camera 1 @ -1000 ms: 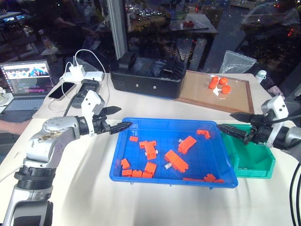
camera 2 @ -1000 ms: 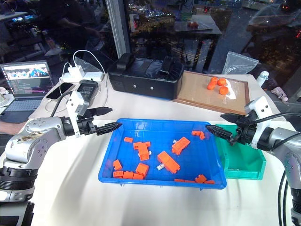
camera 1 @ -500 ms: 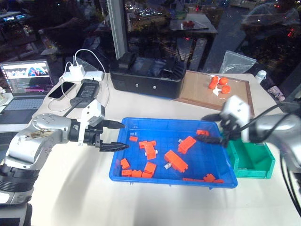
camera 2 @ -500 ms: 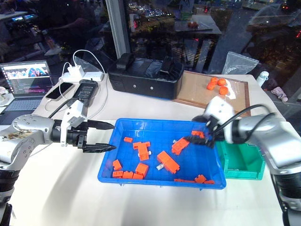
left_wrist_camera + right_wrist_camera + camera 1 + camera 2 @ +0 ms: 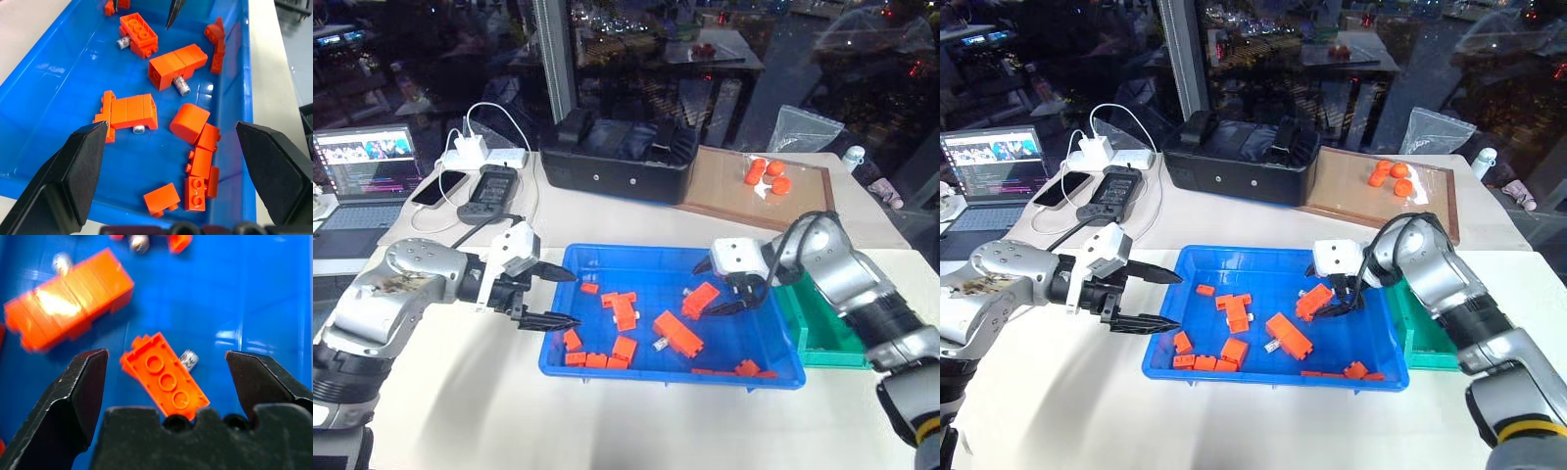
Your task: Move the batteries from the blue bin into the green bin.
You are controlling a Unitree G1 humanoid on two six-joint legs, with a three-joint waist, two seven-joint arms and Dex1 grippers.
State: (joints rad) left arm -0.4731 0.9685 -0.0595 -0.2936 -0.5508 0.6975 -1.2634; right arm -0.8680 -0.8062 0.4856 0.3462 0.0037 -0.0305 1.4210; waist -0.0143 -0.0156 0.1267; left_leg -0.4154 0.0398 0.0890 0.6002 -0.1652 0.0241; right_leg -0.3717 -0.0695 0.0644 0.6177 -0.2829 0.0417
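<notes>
The right tool [image 5: 724, 289] is hanging with its fingers spread wide over an orange brick [image 5: 165, 382] and a battery [image 5: 189, 359] lying against it in the blue bin [image 5: 607, 367]. The left tool [image 5: 560, 297] is also gaping, empty, at the bin's left rim. The green bin [image 5: 822, 338] is sitting just beside the blue one on the tabletop [image 5: 489, 411].

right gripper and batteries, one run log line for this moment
right gripper: open over bright-blue plastic tray | target: silvery metal battery beside orange brick | left gripper: open at tray edge | green plastic bin: waiting
</notes>
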